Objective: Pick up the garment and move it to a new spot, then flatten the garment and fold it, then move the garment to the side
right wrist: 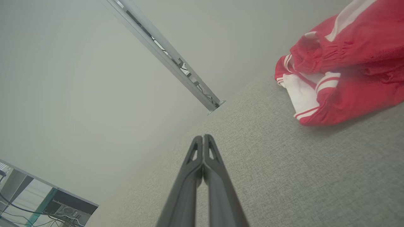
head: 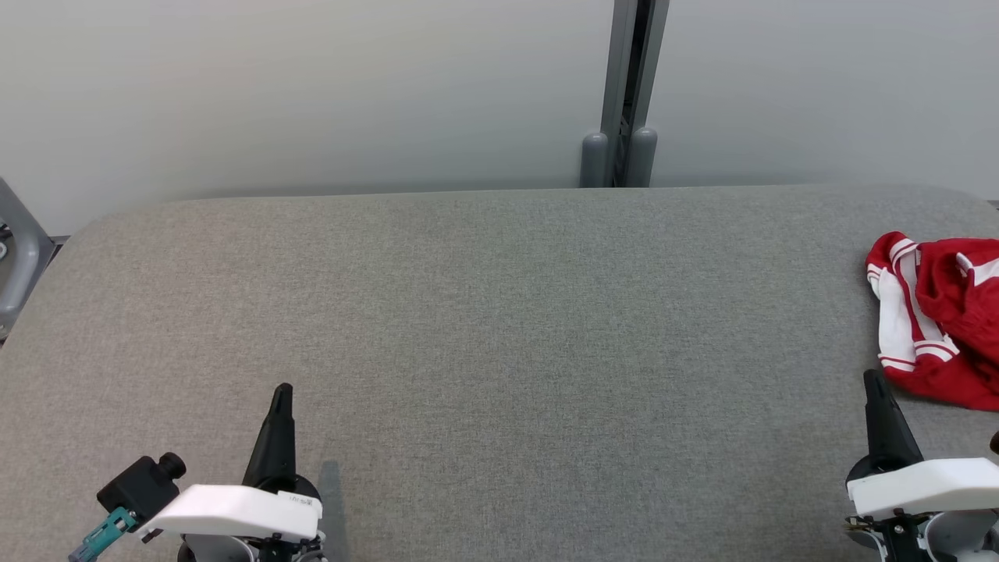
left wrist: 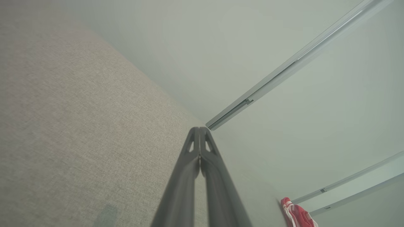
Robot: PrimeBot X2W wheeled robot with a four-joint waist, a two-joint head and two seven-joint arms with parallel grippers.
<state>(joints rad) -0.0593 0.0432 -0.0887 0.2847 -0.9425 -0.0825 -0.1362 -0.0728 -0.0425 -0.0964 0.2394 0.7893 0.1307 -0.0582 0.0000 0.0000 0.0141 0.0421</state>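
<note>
1. Garment (head: 940,316): a red and white bundle, crumpled at the right edge of the head frame, lying on the grey table (head: 499,328).
2. Left gripper (head: 282,388), lower left of the frame: fingers pressed together, holding nothing.
3. Right gripper (head: 872,376), lower right: fingers pressed together, tip just beside the garment's near edge.

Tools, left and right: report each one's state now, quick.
Left tool: closed, holding nothing.
Right tool: closed, holding nothing; the garment lies apart from it.
</note>
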